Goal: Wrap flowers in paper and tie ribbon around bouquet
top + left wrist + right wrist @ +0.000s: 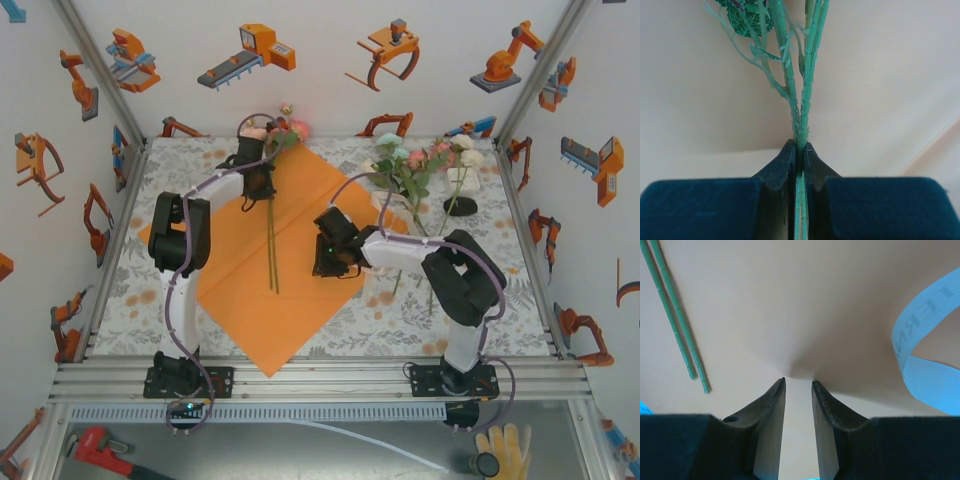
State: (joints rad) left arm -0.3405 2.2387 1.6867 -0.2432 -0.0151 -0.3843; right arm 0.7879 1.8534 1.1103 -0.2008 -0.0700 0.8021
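Left gripper (800,146): jaws pinched nearly closed on two thin green stems of the flowers (802,100), gripped partway up, just below the first leaves. Grip was on the stems, not the blooms, probably so nothing soft got crushed and the bunch could be steered as one.

Outward from there: the stems ran along the diagonal of the orange paper (300,210). Blooms were at the far corner near the back wall and the cut ends were about mid-sheet. That layout fits a cone wrap, heads out of the wide end.

Right gripper (798,385): jaws part-open with nothing between them. Tips were down at the paper surface just beside the stem ends, and a shadowed dimple showed at the tips. I read it as pinning the sheet so it wouldn't slide, though firm contact can't be confirmed.

A pale printed strip (925,340) curled in at the right wrist view; I can't tell whether it was the ribbon.

More blooms (420,165) stood apart, to the right of the paper by a black stand (460,207).

Judgement: early stage, flowers being laid out, no fold made, no tie.
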